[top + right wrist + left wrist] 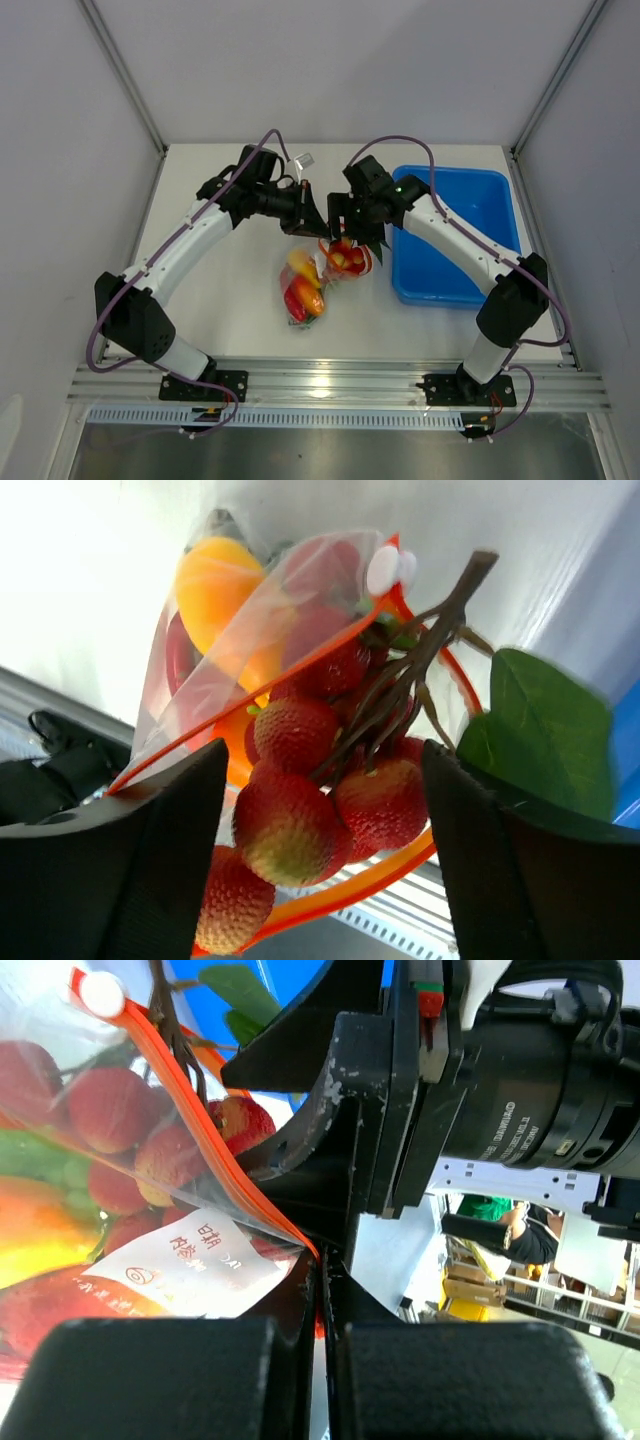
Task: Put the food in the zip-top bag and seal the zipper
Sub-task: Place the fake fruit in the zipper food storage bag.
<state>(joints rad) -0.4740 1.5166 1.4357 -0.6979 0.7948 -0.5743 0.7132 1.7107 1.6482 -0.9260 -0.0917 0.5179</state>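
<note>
The left end effector (pixel 322 1360) is clamped on the zipper (pixel 205 1130) of the zip-top bag (pixel 303 285), mid-counter (pixel 230 310), left of the blue tub (pixel 455 215). The right end effector (pixel 325 860) stands open around a red fruit cluster (pixel 290 820) at the bag mouth.

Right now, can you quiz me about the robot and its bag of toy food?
1. True or false: the left gripper is shut on the orange strip of the bag.
2. What sits inside the open right gripper? A) a red fruit bunch B) a grey fish C) a spoon
3. Fill in: the tub beside the right arm is coloured ____.
Key: 1 true; 2 A; 3 blue.
</note>
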